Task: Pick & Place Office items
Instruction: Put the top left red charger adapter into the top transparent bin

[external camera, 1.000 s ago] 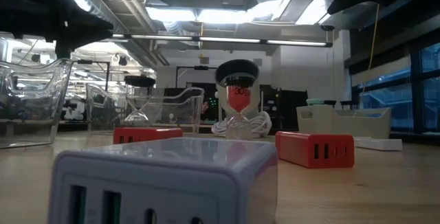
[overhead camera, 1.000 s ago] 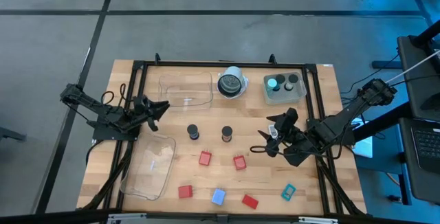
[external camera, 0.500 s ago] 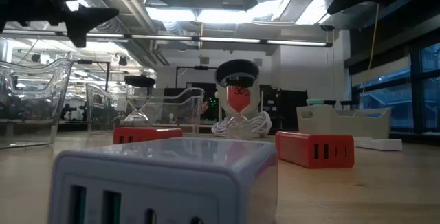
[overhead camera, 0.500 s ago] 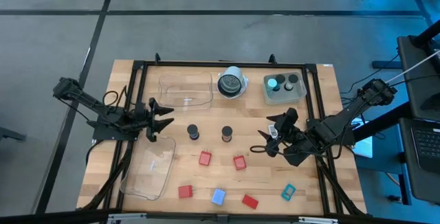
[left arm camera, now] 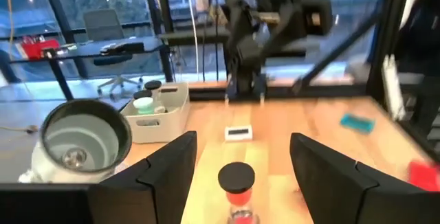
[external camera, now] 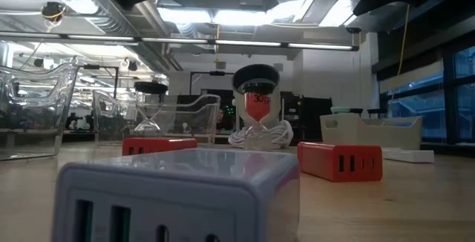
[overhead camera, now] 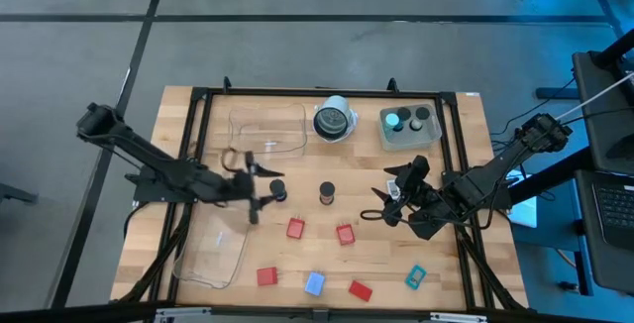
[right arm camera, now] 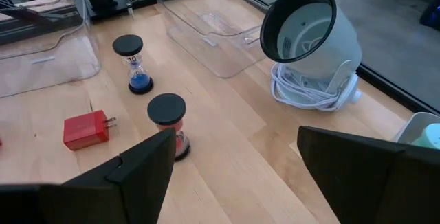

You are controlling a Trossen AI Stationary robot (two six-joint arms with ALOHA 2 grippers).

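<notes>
Presently the left gripper (overhead camera: 256, 186) hangs with jaws spread and empty just beside the blue sand timer (overhead camera: 278, 191), which stands upright, axis vertical. The right gripper (overhead camera: 393, 195), likewise spread and empty, waits well apart, near the red sand timer (right arm camera: 168, 124).

Evenly, brightly lit from above in the high view, with short soft shadows on the wooden surface (overhead camera: 327, 239). Strong glare from ceiling lights (external camera: 215, 13) in the low view; pale-blue charger (external camera: 178, 194) up close soft and out of focus. Motion blur along the right side of the left wrist view, window daylight behind. Right wrist view sharp, faint glare on the clear trays (right arm camera: 206, 28).
</notes>
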